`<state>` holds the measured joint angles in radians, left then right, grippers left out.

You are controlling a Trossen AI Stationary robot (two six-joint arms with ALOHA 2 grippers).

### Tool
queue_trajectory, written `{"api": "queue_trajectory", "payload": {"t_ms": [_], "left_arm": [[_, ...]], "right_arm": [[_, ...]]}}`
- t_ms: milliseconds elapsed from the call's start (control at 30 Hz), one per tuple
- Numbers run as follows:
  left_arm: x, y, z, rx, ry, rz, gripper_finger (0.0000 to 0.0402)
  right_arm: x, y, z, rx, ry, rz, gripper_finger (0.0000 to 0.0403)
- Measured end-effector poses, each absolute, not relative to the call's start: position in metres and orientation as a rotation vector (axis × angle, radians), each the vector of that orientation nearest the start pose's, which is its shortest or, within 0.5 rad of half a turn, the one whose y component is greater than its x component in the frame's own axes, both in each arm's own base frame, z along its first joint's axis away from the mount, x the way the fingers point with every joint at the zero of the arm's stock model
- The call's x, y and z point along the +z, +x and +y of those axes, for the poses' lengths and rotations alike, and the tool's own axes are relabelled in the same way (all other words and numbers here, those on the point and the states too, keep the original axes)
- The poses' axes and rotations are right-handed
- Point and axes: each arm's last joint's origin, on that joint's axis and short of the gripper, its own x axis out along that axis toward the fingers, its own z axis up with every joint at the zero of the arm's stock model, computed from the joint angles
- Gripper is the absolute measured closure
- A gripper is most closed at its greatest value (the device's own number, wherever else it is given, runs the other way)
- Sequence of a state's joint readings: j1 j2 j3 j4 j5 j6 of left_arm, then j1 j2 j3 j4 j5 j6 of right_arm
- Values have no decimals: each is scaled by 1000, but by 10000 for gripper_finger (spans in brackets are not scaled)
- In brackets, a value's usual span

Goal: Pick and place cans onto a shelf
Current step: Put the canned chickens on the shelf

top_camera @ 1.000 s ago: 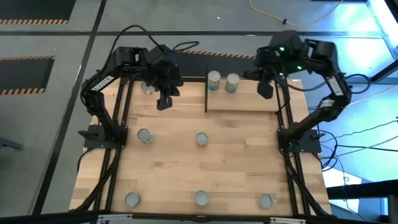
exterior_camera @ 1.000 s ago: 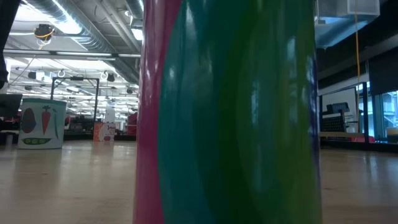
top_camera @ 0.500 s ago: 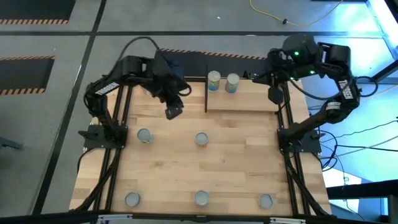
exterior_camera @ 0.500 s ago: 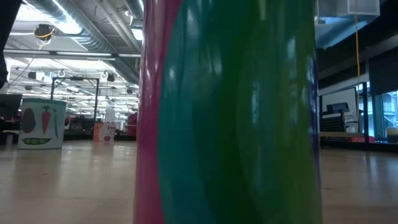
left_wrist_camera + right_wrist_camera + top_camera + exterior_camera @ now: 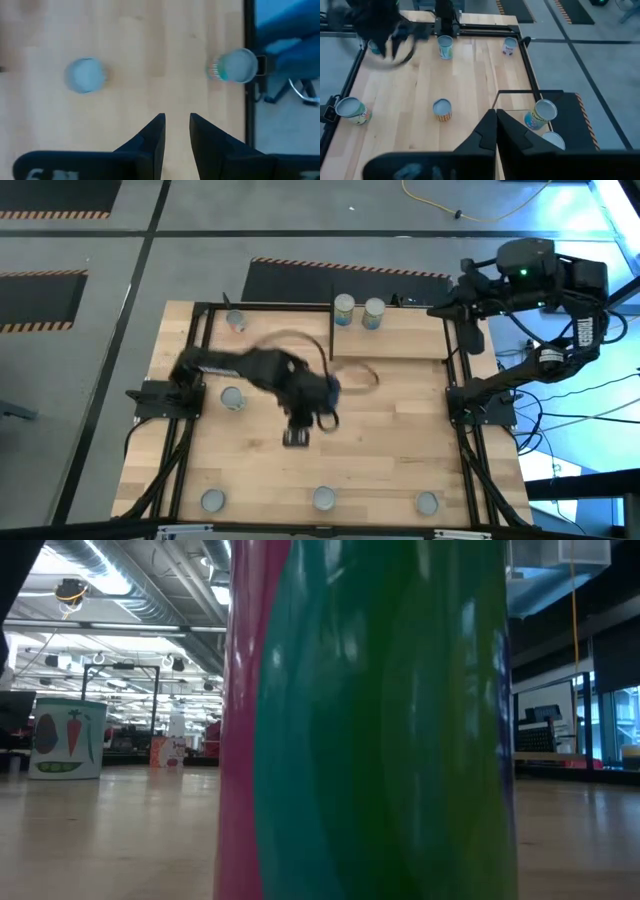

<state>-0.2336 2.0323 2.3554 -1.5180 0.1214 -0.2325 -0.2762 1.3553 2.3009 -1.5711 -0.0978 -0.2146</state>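
Note:
Two cans [image 5: 344, 308] [image 5: 374, 312] stand on the light wood shelf [image 5: 400, 342] at the far edge. More cans stand on the table: one at the far left [image 5: 236, 321], one at the left [image 5: 232, 398], one in the middle [image 5: 442, 109], and three along the near edge [image 5: 213, 500] [image 5: 324, 498] [image 5: 427, 502]. The near-middle can [image 5: 370, 720] fills the low view. My left gripper [image 5: 297, 435] [image 5: 176, 131] is open and blurred above the table's middle, between the middle can [image 5: 86, 75] and the near-middle can [image 5: 235, 65]. My right gripper [image 5: 470, 335] [image 5: 495, 120] is shut and empty, off the shelf's right end.
A black upright panel [image 5: 331, 320] bounds the shelf's left side. Black frame rails [image 5: 462, 380] run along the table's left and right sides. A loose cable loop [image 5: 350, 370] trails from my left arm over the table in front of the shelf.
My left gripper has swept fast from the far left corner toward the table's middle and its near edge, sinking as it went. My right gripper has drawn back from the shelf toward the table's right edge and risen a little. The cans have stayed where they were.

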Motion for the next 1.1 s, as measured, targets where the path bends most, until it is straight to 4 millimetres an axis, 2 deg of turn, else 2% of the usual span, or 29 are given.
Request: {"api": "queue_trajectory", "payload": {"t_ms": [200,400,567,767,1100], "left_arm": [[338,409,-149,-238,-166,1232,321],[298,423,-184,-184,-121,1264,321],[283,429,-197,-182,-132,1262,321],[279,430,-200,-179,-138,1254,321],[245,425,-223,-252,-172,1313,321]], "right_arm": [[539,130,-32,-89,-101,623,394],[541,125,-29,-69,-134,612,393],[542,122,-27,-67,-139,603,393],[542,119,-26,-61,-162,597,393],[543,115,-26,-62,-164,589,393]]}}
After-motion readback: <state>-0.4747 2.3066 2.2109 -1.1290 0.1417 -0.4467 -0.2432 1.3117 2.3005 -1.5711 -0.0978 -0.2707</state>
